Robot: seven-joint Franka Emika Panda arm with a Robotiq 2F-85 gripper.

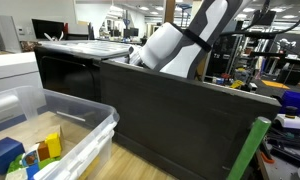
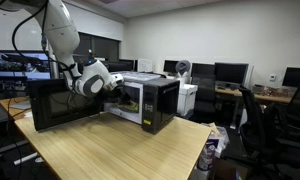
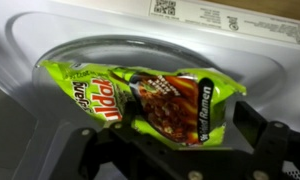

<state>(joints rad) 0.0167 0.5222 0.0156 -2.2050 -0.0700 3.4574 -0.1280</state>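
A green instant ramen packet [image 3: 140,95] lies on the glass turntable [image 3: 80,50] inside the white microwave cavity in the wrist view. My gripper [image 3: 172,132] is open just in front of it, its two black fingers spread wide at the packet's lower edge, the right finger beside the packet's right end. In an exterior view the gripper [image 2: 114,86] reaches into the black microwave [image 2: 155,100], whose door [image 2: 60,105] hangs open. In an exterior view the white wrist [image 1: 168,45] dips behind the open door [image 1: 180,120], so the fingers are hidden there.
A clear plastic bin [image 1: 85,130] with coloured toys stands by the door on the wooden table [image 2: 110,155]. A green-edged object [image 1: 252,150] stands at the table's side. Desks, monitors and office chairs [image 2: 260,110] fill the room behind.
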